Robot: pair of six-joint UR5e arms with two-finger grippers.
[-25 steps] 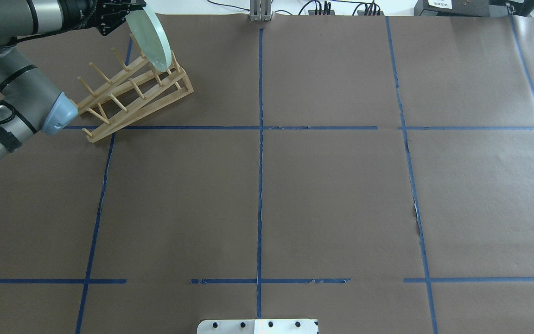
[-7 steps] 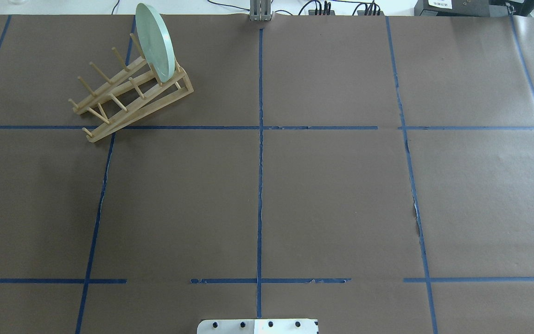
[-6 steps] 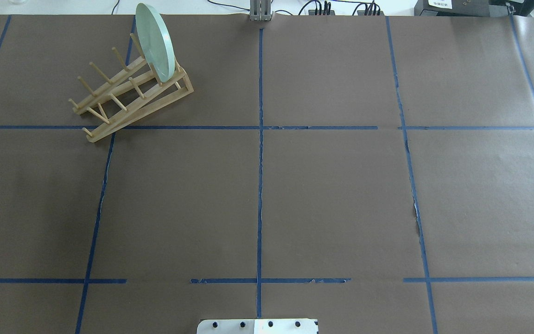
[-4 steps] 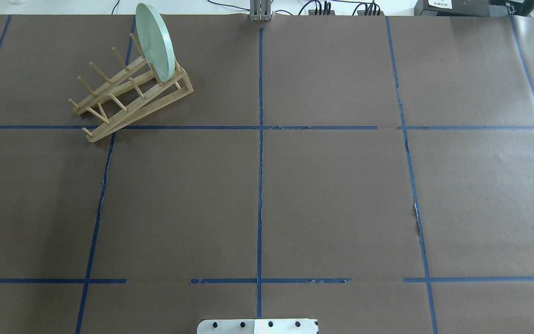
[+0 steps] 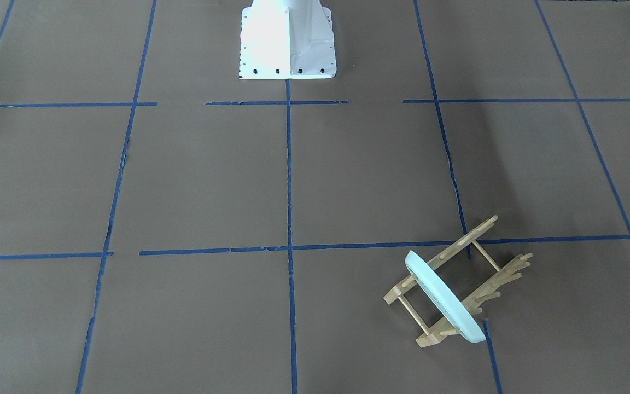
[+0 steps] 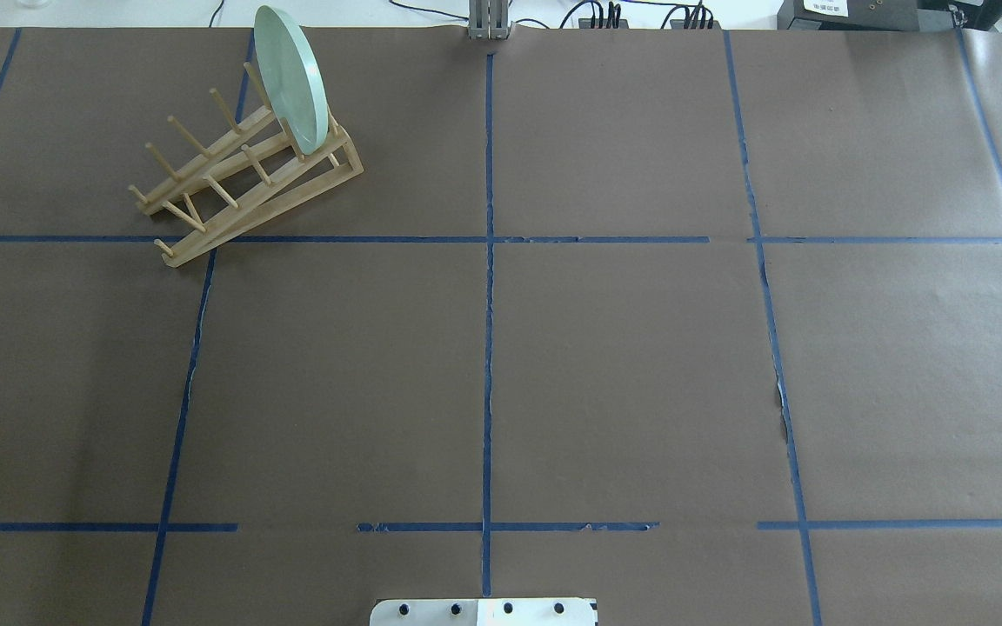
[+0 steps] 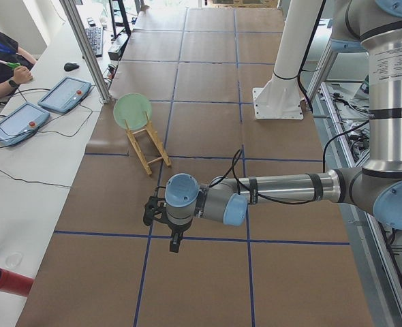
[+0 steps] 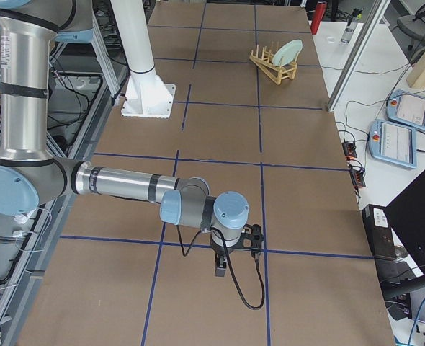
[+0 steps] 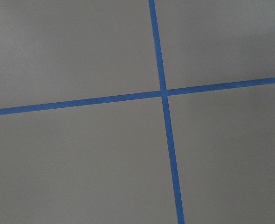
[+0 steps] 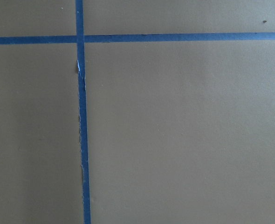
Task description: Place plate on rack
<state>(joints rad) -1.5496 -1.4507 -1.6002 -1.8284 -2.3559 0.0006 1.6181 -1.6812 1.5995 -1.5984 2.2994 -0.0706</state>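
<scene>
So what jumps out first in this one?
The mint-green plate stands on edge between the pegs at the far end of the wooden rack, toward the table's far left. The left arm and right arm reach low over the table, well away from the rack.

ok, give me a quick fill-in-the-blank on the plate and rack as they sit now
1. The plate stands on its ____ in the rack.
2. The rack is made of ____.
3. Both sit on the robot's ____ side of the table.
4. The tape lines on the table are ____.
Missing words: edge; wood; left; blue.
</scene>
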